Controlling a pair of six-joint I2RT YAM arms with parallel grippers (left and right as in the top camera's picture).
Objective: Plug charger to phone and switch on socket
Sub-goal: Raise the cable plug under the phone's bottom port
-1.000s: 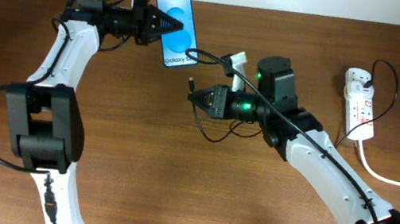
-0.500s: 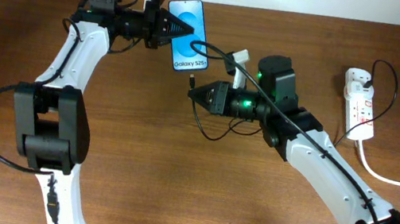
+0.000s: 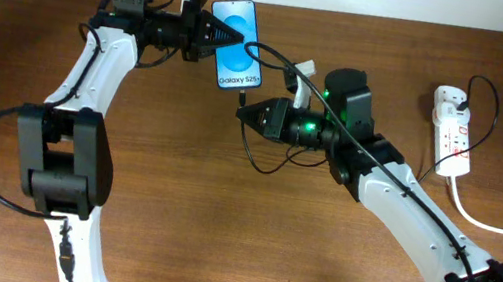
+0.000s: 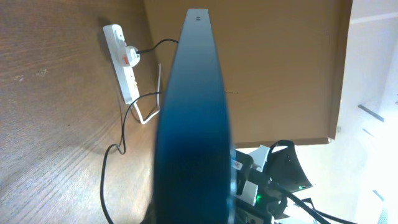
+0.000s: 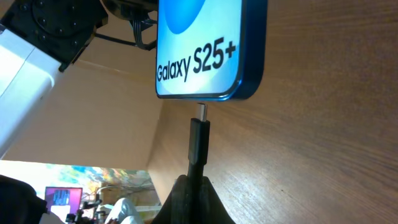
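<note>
My left gripper (image 3: 210, 31) is shut on the phone (image 3: 239, 45), holding it above the table with its blue "Galaxy S25+" screen up; in the left wrist view the phone (image 4: 193, 118) shows edge-on. My right gripper (image 3: 248, 112) is shut on the charger plug (image 5: 199, 140). The plug's metal tip sits just below the phone's bottom edge (image 5: 208, 93), touching or a hair short of the port. The charger's thin black cable (image 3: 288, 71) runs under my right arm to the socket (image 3: 451, 127), the white power strip at the right.
The socket's thick white cord (image 3: 492, 222) runs off to the right edge. A loop of black cable (image 3: 268, 164) hangs under my right wrist. The brown wooden table (image 3: 218, 227) lies below both arms.
My left gripper carried the phone right and a little toward my right gripper, then held still. My right gripper has moved only slightly, bringing the plug tip a little closer to the phone's bottom edge.
</note>
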